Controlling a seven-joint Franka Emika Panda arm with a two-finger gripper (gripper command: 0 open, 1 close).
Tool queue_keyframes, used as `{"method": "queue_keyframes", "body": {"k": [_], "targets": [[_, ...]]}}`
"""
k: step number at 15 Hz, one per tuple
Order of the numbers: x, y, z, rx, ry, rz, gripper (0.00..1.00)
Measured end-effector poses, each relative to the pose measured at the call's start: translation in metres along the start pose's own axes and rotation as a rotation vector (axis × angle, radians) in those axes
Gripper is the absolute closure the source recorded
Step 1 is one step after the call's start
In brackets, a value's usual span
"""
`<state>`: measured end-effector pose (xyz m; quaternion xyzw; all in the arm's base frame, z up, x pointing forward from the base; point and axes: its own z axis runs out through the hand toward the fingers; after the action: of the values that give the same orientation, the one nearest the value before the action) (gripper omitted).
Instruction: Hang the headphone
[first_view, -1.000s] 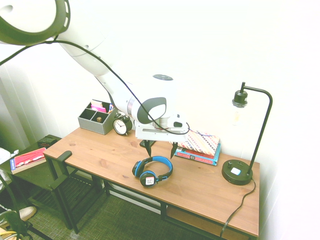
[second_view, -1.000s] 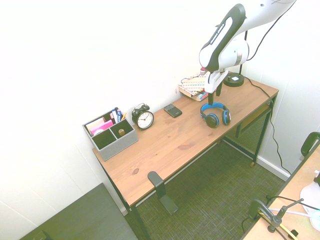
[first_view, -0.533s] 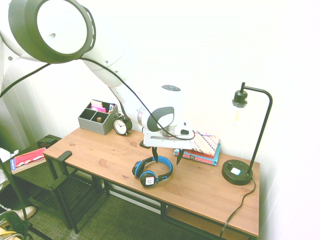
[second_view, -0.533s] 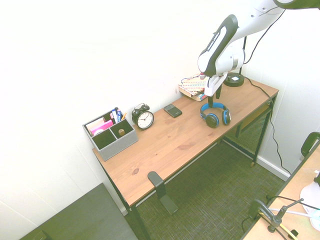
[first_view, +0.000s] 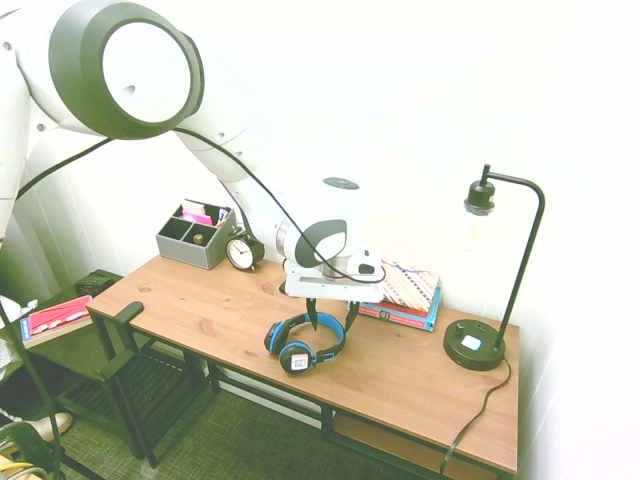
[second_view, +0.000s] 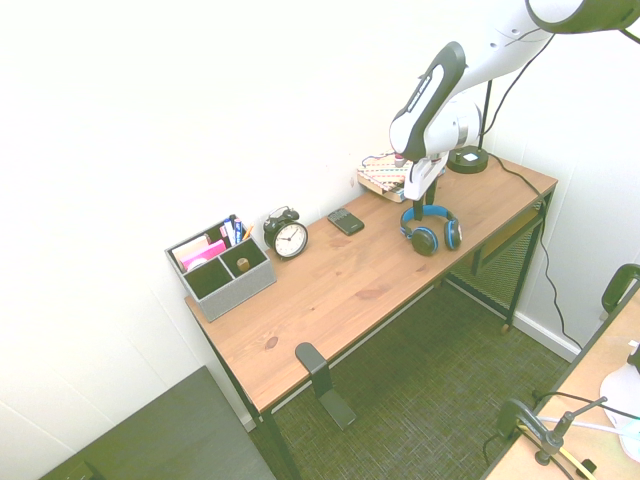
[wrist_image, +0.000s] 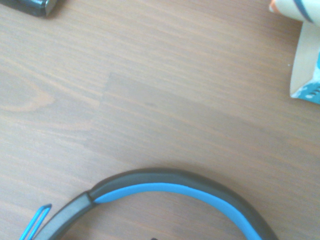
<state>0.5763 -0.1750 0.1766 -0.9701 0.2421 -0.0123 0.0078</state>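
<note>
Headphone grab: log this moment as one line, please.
phase: pre-grasp | headphone: flat on desk | hand: open, fingers straddling blue headband, not gripping | hung: no

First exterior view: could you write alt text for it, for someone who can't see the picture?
A white robot arm's gripper points down over blue-and-black headphones lying on a wooden desk, its fingers straddling the blue headband. Behind stand a grey organiser, an alarm clock and stacked books; a black lamp stands at the right.
</note>
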Motion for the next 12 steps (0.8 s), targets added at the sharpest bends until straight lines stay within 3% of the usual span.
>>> {"method": "queue_keyframes", "body": {"k": [12], "targets": [[-0.006,-0.002,0.015,-0.003,-0.027,0.003,1.0]]}}
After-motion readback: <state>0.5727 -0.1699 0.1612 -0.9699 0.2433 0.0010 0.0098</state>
